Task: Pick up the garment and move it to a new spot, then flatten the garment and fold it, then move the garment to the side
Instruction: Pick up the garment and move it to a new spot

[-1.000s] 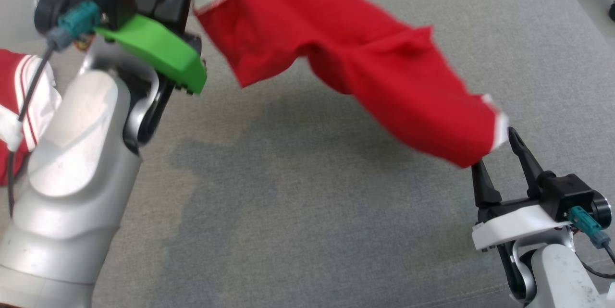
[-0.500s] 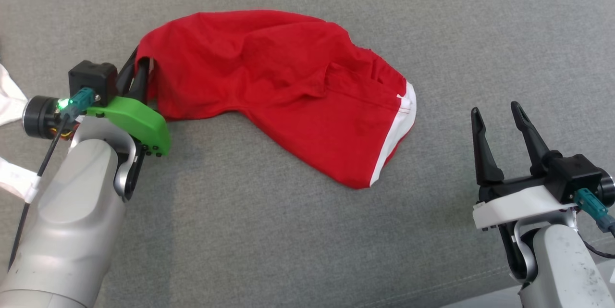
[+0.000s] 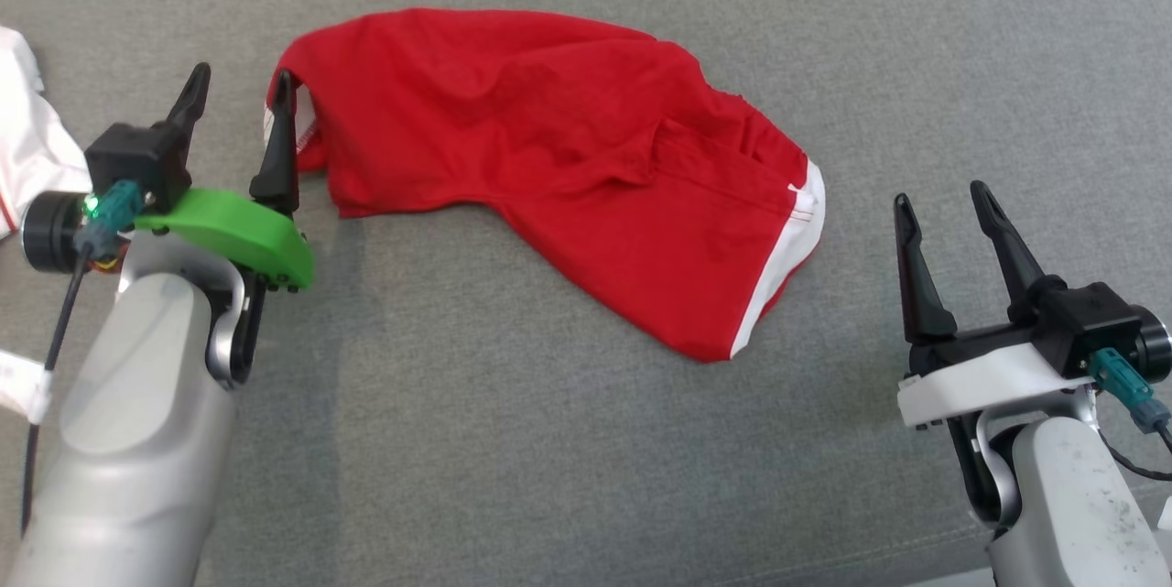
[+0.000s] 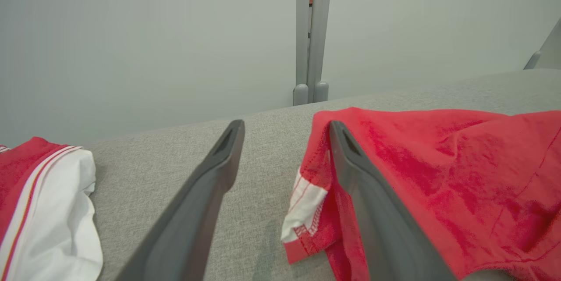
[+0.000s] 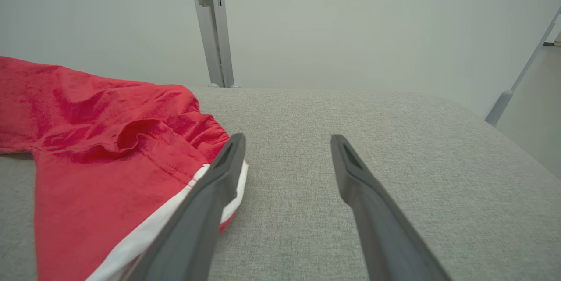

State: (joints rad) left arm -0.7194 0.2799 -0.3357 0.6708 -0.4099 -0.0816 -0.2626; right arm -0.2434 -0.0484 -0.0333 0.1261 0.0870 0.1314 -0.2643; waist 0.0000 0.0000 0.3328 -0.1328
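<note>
Noted red garment (image 3: pixel 568 166) lying loose and rumpled on grey cushion (image 3: pixel 549 459), over the middle and far part of the surface, spread from left toward right, with white trim at its near-right end and a small white-hemmed corner at its left edge. Logged left gripper (image 3: pixel 242 74) at the left, on a green mount (image 3: pixel 238 234), fingers spread wide and clasping nothing. Found its right finger (image 4: pixel 363 193) just at the garment's left edge, crossing in front of the red hem in the left wrist view; contact with the cloth impossible to settle. Saw bare cushion between the two fingers. Logged right gripper (image 3: pixel 941 195) at the near right, on a white mount (image 3: pixel 980 381), fingers likewise wide and empty, standing apart from the garment's white-trimmed end with grey cushion between. Spotted a second garment (image 3: pixel 27 143), red with white trim and stripes, at the far left edge, apart from the first one. Marked a pale wall and an upright grey post (image 4: pixel 311 35) beyond the cushion's far edge.
</note>
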